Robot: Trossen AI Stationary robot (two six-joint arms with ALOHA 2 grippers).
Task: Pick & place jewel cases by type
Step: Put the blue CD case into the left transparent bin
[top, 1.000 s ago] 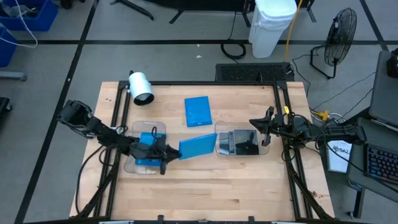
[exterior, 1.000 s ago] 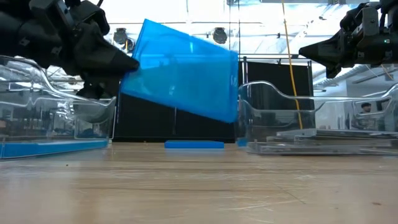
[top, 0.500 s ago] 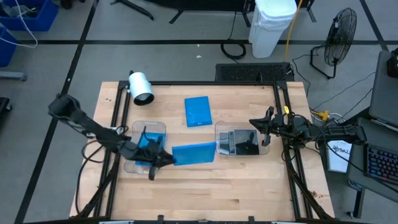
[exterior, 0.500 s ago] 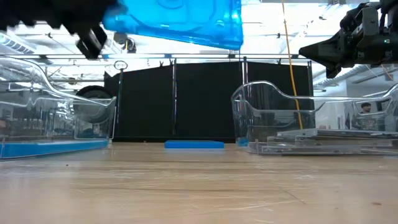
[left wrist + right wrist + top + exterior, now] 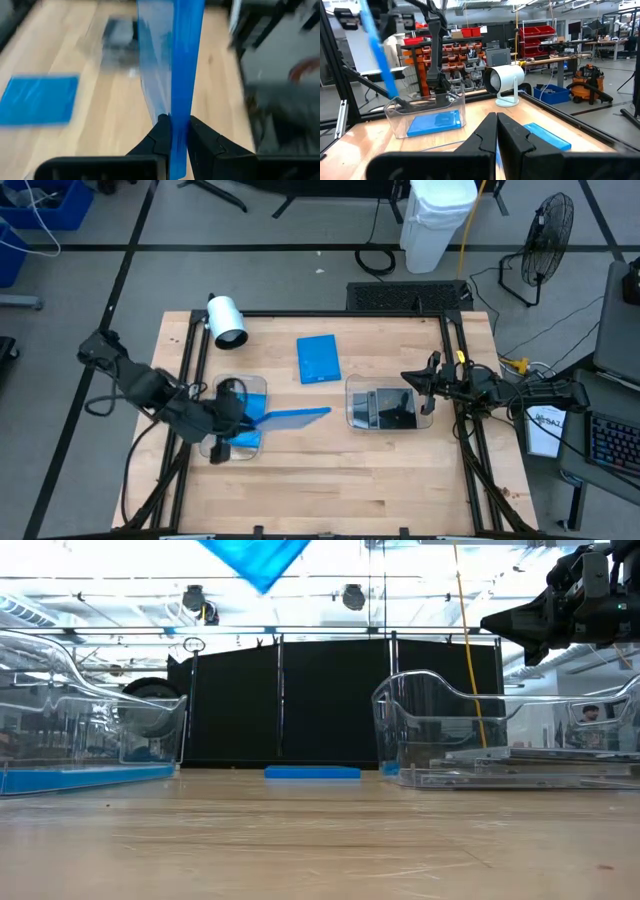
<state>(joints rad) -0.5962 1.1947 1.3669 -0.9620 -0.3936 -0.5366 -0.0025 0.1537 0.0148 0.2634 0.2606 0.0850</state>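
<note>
Left gripper (image 5: 243, 408) aloft, edge-on blue case (image 5: 295, 416)

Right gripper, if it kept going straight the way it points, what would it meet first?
Probably nothing close by: it would pass over the clear plastic tray with grey cases right ahead of the right gripper, above the rim.

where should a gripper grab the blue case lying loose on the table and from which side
Take the loose blue jewel case by two opposite edges, from straight above. It lies flat on the table with clear wood all round, so only its thin rim offers a pinch.

No legible text anywhere; any labels are perhaps too small to read.
</note>
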